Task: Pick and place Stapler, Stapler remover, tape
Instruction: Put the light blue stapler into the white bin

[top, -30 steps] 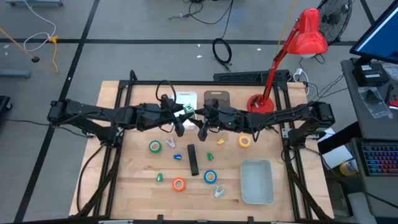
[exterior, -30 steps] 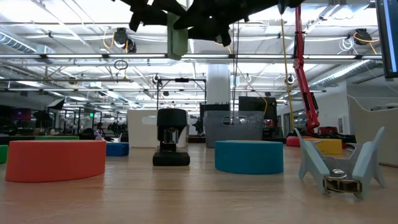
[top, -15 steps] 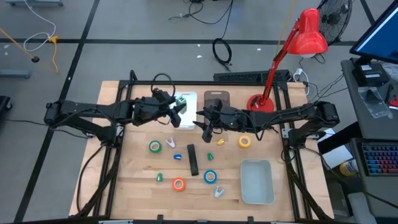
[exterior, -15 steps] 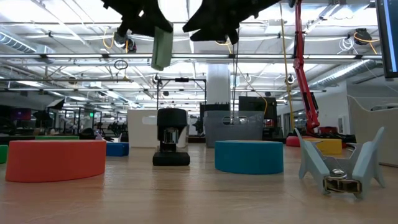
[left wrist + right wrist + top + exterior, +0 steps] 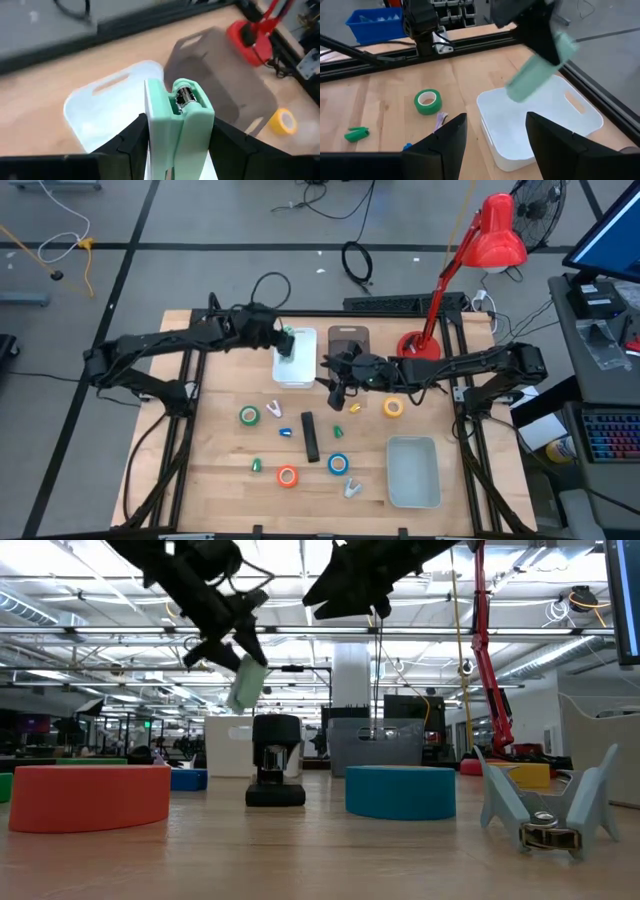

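Observation:
My left gripper [image 5: 287, 343] is shut on a mint-green stapler [image 5: 177, 125] and hovers over the white tray [image 5: 297, 370] at the table's far side. In the low view the stapler [image 5: 246, 685] hangs tilted below it. My right gripper [image 5: 338, 394] stands open and empty just right of the tray, above the table. A black stapler [image 5: 311, 436] lies at the middle. A grey stapler remover [image 5: 351, 488] rests near the front. Green [image 5: 249, 416], yellow [image 5: 393, 408], blue [image 5: 339, 464] and orange [image 5: 288, 476] tape rolls lie flat on the wood. My left gripper pinches the mint-green stapler by its two long sides [image 5: 152, 137], one finger [image 5: 132, 142] on each side. The hinge end [image 5: 184, 95] sticks out beyond the fingertips. The fingers slant downward from the table's left. The stapler hangs tilted, clear of the white tray.
A dark tray [image 5: 348, 340] sits beside the white one, and a red desk lamp [image 5: 420, 345] stands at the far right. A grey bin [image 5: 413, 470] stands at the front right. A pale remover [image 5: 275, 409] and small coloured bits [image 5: 257, 466] lie among the rolls.
My left gripper has swung from the table's middle, beside the right gripper, toward the far edge, and now hovers over the white tray. It has sunk and tipped on the way. The mint-green stapler went with it, from upright to slanted and lower.

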`<act>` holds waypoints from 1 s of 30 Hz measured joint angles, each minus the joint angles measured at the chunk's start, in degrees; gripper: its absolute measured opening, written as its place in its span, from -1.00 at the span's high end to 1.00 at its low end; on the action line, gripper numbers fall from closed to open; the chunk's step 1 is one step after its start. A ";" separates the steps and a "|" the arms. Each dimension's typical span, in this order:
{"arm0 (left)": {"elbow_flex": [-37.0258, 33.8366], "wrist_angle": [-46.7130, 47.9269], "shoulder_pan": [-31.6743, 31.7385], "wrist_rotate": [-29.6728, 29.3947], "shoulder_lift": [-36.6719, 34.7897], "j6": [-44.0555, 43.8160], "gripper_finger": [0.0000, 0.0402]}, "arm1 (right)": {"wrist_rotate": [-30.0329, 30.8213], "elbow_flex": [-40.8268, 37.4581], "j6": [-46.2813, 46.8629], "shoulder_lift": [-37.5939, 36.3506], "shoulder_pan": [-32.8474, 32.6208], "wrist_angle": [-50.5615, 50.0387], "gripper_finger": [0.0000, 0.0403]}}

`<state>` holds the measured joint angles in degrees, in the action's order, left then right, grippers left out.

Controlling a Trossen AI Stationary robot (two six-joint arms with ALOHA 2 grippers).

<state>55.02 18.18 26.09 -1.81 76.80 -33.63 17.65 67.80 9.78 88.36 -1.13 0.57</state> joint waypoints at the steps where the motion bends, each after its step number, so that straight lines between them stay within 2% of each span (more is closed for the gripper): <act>1: 0.16 -2.37 0.61 1.48 1.36 -0.72 0.16 | 0.00 0.01 0.00 0.00 0.00 0.02 0.02; 8: 0.19 -5.72 4.23 9.60 7.96 -3.87 0.16 | -0.02 0.01 0.02 0.00 0.00 -0.06 0.03; 23: 0.27 -12.56 5.92 14.40 18.42 -5.94 0.16 | -0.02 0.01 0.02 0.00 0.00 0.39 0.04; 30: 0.18 -15.41 6.92 15.65 20.57 -5.66 0.16 | -0.02 0.01 0.42 0.00 0.00 0.45 0.05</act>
<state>55.20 2.77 33.01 13.85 97.38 -39.29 17.63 67.81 10.20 88.36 -1.13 1.02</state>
